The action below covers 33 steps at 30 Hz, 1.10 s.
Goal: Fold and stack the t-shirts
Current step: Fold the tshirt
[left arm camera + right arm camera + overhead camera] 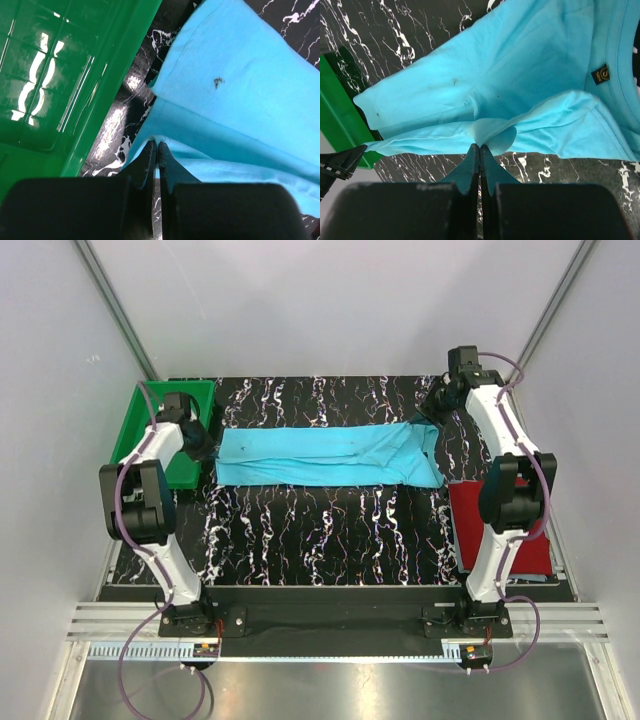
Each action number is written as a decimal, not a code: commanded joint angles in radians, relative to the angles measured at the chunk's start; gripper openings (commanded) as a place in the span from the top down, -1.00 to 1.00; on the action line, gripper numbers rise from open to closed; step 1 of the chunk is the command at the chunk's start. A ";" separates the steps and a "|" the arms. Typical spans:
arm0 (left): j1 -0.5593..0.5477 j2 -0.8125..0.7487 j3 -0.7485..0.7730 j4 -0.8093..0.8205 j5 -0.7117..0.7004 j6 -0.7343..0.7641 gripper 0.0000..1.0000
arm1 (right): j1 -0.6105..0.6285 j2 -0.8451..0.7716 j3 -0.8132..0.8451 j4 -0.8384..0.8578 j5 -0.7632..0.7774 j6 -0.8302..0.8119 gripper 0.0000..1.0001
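Turquoise t-shirt was held as a half-folded band between left gripper and right gripper, each clamped on its edge, the folded dark red t-shirt lying to the right of the right one; more folds and stacking were judged left.

Partly covered by the right arm in the top view: the dark red t-shirt. Half hidden behind the left arm there: the green tray. Cut off by the top and right edges of the right wrist view: the turquoise t-shirt. Too small to read: the print on its neck label.
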 commanded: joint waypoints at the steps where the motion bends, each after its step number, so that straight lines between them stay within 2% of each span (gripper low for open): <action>1: -0.007 0.040 0.074 -0.003 -0.009 -0.001 1.00 | -0.015 0.050 0.080 0.013 -0.039 -0.011 1.00; 7: -0.013 0.087 0.115 -0.007 0.000 0.001 1.00 | -0.024 0.113 0.146 0.011 -0.054 -0.005 1.00; 21: -0.029 0.166 0.184 -0.021 0.003 0.022 0.84 | -0.053 0.203 0.249 -0.014 -0.053 0.009 1.00; 26: -0.035 0.178 0.203 -0.027 -0.002 0.042 0.60 | -0.053 0.222 0.258 -0.026 -0.042 0.012 1.00; 28: -0.038 0.181 0.213 -0.032 -0.009 0.056 0.43 | -0.055 0.234 0.271 -0.035 -0.028 0.012 1.00; 29: -0.041 0.178 0.221 -0.038 -0.020 0.061 0.23 | -0.053 0.242 0.274 -0.043 -0.024 0.012 1.00; 33: -0.055 0.114 0.224 -0.082 -0.107 0.104 -0.07 | -0.053 0.274 0.301 -0.053 -0.007 0.003 1.00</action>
